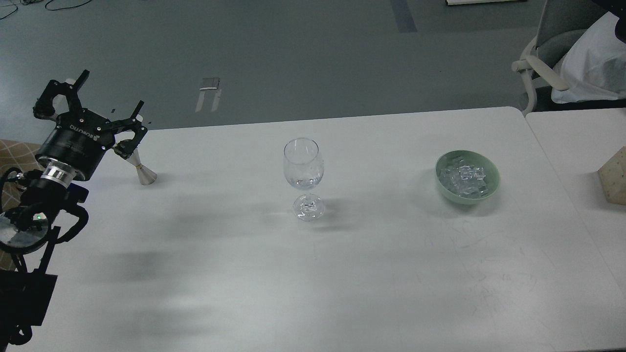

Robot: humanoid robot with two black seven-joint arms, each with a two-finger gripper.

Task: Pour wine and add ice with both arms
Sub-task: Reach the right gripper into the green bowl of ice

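Observation:
A clear wine glass stands upright at the table's middle, with a little clear wine at the bottom of its bowl. A pale green bowl to its right holds a heap of clear ice cubes. A small silver jigger stands at the table's far left. My left gripper is open and empty, just above and left of the jigger; one finger's base hides the jigger's top. My right gripper is mostly out of view, its edge showing at the top right corner.
The white table has a second table butted against its right side, with a beige block on it. A chair with white cloth stands behind the right corner.

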